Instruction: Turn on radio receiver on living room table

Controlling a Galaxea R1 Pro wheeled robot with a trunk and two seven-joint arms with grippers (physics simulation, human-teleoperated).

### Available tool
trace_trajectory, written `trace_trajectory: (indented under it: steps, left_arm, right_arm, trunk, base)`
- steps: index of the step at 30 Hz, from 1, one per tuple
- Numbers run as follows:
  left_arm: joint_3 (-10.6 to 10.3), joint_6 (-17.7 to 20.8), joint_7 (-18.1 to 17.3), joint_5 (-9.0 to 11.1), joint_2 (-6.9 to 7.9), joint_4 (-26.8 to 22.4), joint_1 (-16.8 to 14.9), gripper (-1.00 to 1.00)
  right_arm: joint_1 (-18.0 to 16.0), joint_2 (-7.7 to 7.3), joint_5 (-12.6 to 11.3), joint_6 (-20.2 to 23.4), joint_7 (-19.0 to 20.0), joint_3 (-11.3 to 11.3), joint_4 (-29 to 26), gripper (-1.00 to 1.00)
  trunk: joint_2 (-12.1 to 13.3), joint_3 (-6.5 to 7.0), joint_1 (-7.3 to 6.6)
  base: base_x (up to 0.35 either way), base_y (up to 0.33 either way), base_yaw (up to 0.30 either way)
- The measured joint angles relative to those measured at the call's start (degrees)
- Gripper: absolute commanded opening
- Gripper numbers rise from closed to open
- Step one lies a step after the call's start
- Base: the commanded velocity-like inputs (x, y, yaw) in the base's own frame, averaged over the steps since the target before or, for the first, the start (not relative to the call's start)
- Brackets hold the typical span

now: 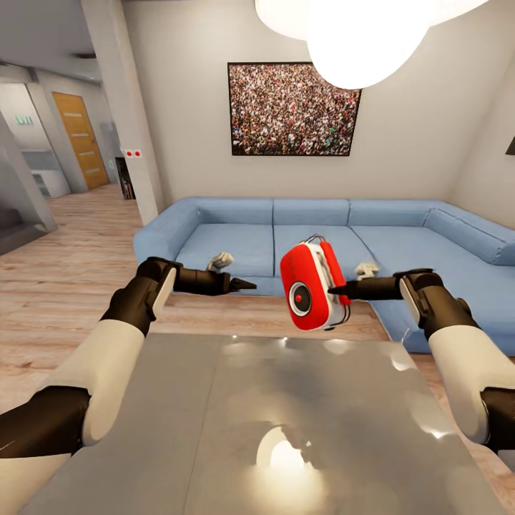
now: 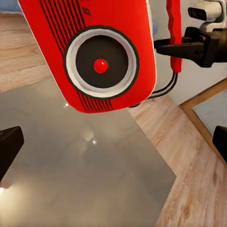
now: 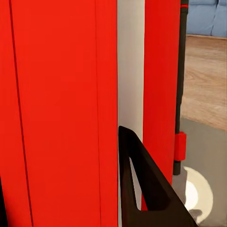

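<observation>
Radio receiver (image 1: 312,286), glossy red rounded-rectangle shell with white trim, round dial centre red, held aloft above far edge of table (image 1: 214,429), tilted. Right gripper (image 1: 337,290) clamped on its handle. Left gripper (image 1: 247,285) empty, fingers spread. Tabletop grey, mirror-glossy.

The radio receiver (image 2: 94,52) hangs above the table (image 2: 85,175) — red-centred dial facing out — pinched by the right gripper (image 2: 163,47).

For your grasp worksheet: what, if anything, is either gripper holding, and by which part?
The right gripper holds the radio receiver by its handle, above the table. The left gripper holds nothing.
</observation>
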Motion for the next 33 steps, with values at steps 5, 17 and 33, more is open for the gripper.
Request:
trace_trajectory:
  steps: [5, 17, 33]
  left_arm:
    - [-0.04, 0.17, 0.0, -0.01, 0.13, -0.58, 0.03, 1.0]
    - [-0.07, 0.23, 0.0, -0.02, 0.42, -0.71, 0.02, 1.0]
    - [-0.44, 0.23, -0.07, 0.21, -0.05, -0.27, 0.03, 1.0]
  right_arm:
    - [-0.01, 0.06, 0.09, -0.13, -0.01, 1.29, 0.39, -1.0]
    - [0.0, 0.0, 0.09, -0.11, 2.06, 1.73, 0.49, -1.0]
    - [-0.01, 0.05, 0.16, -0.05, 2.73, 1.63, 0.24, -1.0]
  trunk:
    - [0.0, 0.0, 0.0]
    - [0.0, 0.0, 0.0]
    - [0.0, 0.0, 0.0]
  base:
    - [0.0, 0.0, 0.0]
    - [0.0, 0.0, 0.0]
    - [0.0, 0.0, 0.0]
